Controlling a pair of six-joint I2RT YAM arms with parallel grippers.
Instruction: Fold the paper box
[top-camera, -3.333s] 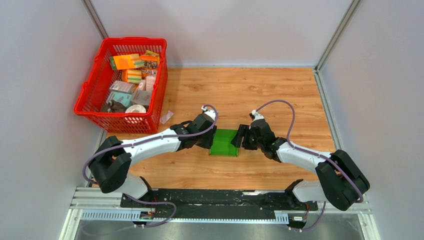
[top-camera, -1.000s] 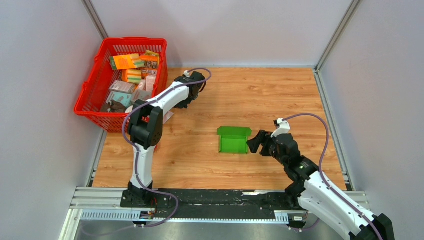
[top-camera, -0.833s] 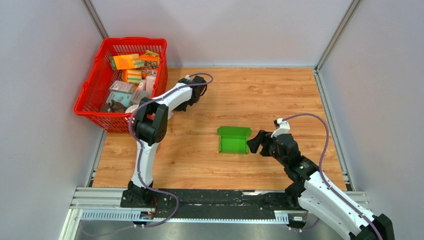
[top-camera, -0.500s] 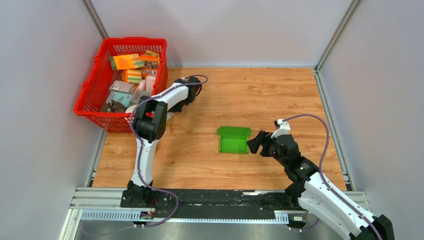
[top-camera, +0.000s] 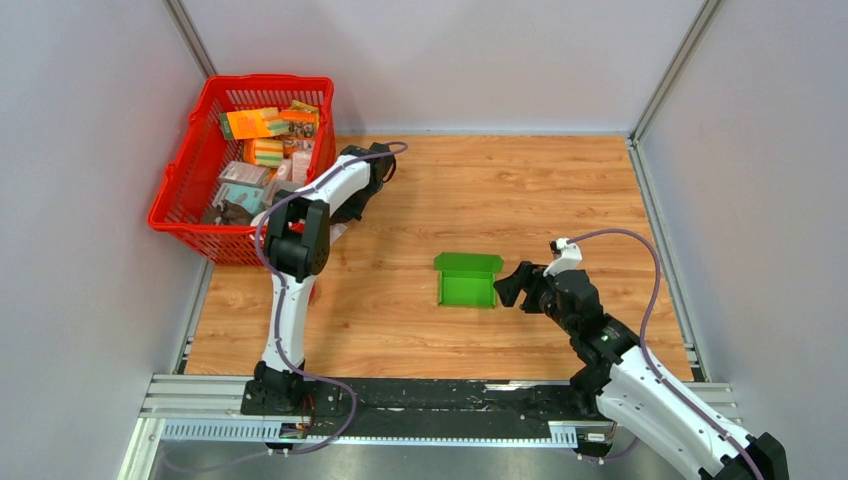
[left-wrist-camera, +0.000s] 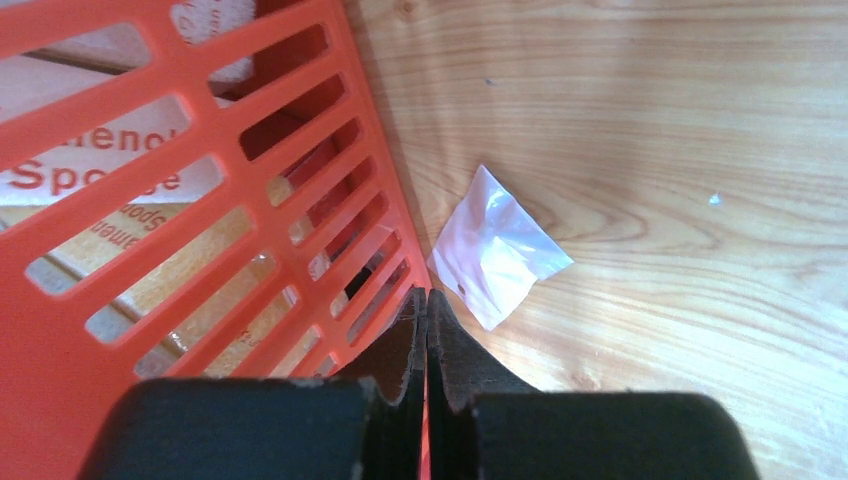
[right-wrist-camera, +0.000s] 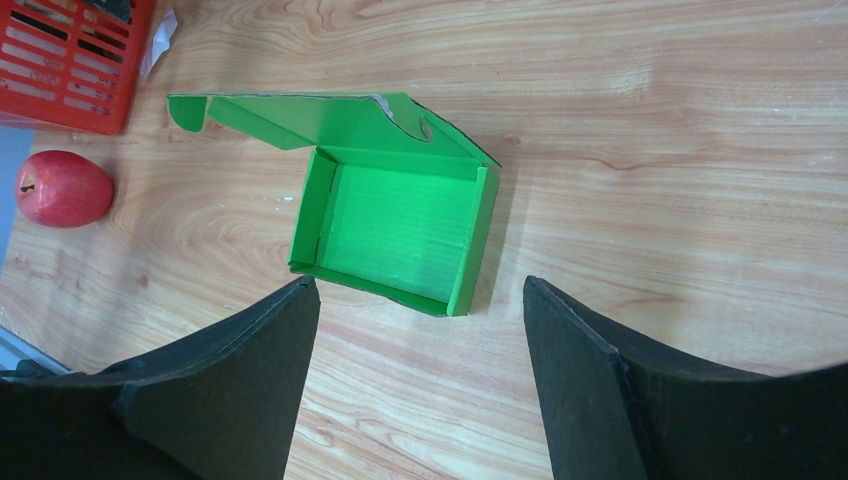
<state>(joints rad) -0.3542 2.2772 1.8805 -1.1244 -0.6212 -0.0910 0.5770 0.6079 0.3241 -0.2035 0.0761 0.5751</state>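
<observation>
The paper box (top-camera: 468, 280) sits near the centre of the wooden surface (top-camera: 560, 190) as an open tray, its lid flap standing up along its 12 o'clock edge. The right jaws are spread wide and hold nothing, just beside the box at its 3 o'clock. The left jaws are pressed shut well away at the box's 10 o'clock, beside the red basket (top-camera: 270, 80) and near a small white packet (left-wrist-camera: 498, 245).

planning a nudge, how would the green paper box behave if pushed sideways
The paper box looks like thin card, so probably light and likely to slide on the smooth table. Its open lid may flex when touched.
</observation>
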